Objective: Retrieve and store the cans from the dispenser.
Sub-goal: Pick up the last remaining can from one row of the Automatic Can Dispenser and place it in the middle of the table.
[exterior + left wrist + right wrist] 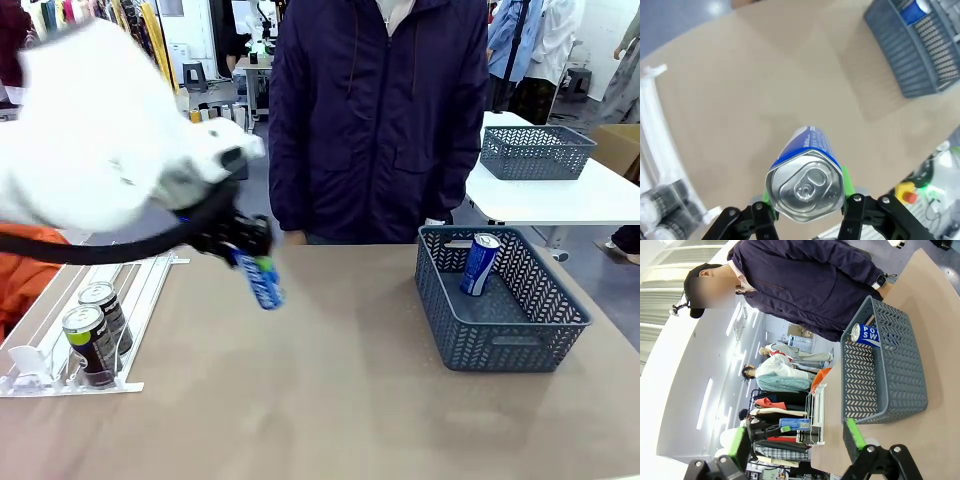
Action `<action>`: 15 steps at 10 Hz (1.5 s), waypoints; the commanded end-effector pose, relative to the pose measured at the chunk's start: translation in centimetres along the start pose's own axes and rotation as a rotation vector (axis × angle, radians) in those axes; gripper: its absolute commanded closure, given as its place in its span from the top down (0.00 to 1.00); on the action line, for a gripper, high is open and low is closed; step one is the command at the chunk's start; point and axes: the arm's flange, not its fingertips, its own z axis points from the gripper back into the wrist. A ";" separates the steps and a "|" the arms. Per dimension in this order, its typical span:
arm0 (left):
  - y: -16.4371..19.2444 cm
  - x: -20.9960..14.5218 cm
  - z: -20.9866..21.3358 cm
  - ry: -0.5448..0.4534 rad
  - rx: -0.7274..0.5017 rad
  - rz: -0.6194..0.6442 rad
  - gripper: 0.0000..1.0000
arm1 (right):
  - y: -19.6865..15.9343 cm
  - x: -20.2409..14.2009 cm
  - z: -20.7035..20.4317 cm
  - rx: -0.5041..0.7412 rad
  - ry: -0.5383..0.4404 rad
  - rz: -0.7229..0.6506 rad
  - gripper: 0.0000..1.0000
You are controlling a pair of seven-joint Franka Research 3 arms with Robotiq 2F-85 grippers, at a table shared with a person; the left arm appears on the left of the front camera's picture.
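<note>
Basket (500, 345) holds one blue can (480, 263).

The left arm (90, 140) is a bulky white shell, smeared soft in the front view, with a black cable (90, 254) slung beneath it and the black left gripper (250, 262) at its end. Seen close, the left gripper and the right gripper (796, 439) are black linkages with round silver pivot pins and bright green pads (847, 181). The person (380, 120) wears a dark navy zip jacket, a black cap (690, 277) and a dark wristwatch (879, 281).
</note>
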 end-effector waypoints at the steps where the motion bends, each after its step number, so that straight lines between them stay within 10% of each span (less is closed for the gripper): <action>1: -4.5 2.5 -4.0 0.041 0.126 -0.066 0.00 | 0.4 0.2 0.0 0.007 -0.005 -0.007 1.00; 4: -9.4 1.4 -10.0 -0.067 0.229 -0.057 0.00 | 0.4 0.2 0.0 0.007 -0.005 -0.007 1.00; 13: -8.5 2.7 -15.1 0.129 0.191 -0.046 0.06 | 0.4 0.2 0.0 0.007 -0.005 -0.007 1.00; 15: -8.4 2.5 -15.0 0.132 0.205 -0.056 1.00 | 0.4 0.2 0.0 0.007 -0.005 -0.007 1.00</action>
